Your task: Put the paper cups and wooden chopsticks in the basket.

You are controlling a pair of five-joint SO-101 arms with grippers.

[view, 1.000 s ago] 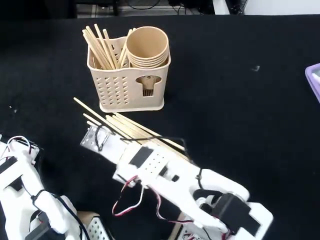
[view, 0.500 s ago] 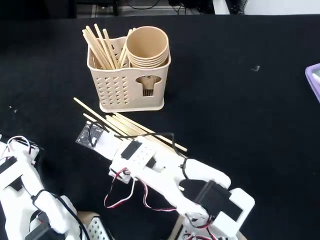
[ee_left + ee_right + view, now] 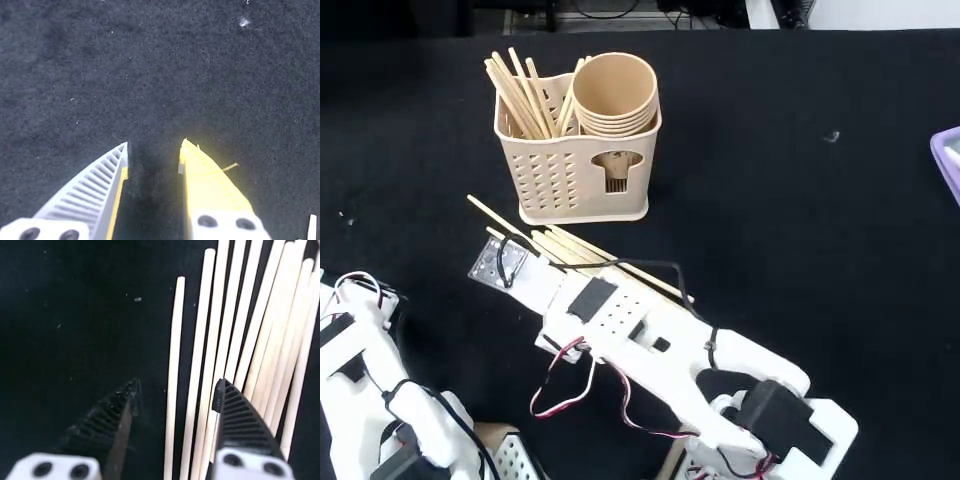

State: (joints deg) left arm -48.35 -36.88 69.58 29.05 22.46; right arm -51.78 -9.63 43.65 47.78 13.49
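Observation:
A beige slotted basket [image 3: 575,170] stands at the back of the black table, holding a stack of paper cups [image 3: 614,92] and several wooden chopsticks [image 3: 520,95]. More loose chopsticks [image 3: 535,238] lie in a fan in front of it. My right arm [image 3: 620,320] stretches over them. My right gripper [image 3: 175,390] is open just above the fan of chopsticks [image 3: 235,330], with a few sticks between its fingers and the others beyond one finger. My left gripper [image 3: 152,150] is open over bare black cloth, and its arm [image 3: 360,370] sits at the table's near left corner.
A purple tray [image 3: 948,155] pokes in at the right edge. Black cloth covers the table, with open room right of the basket and across the middle right.
My right arm swung a little left over the loose chopsticks, then eased back. The chopsticks and the left arm have stayed put.

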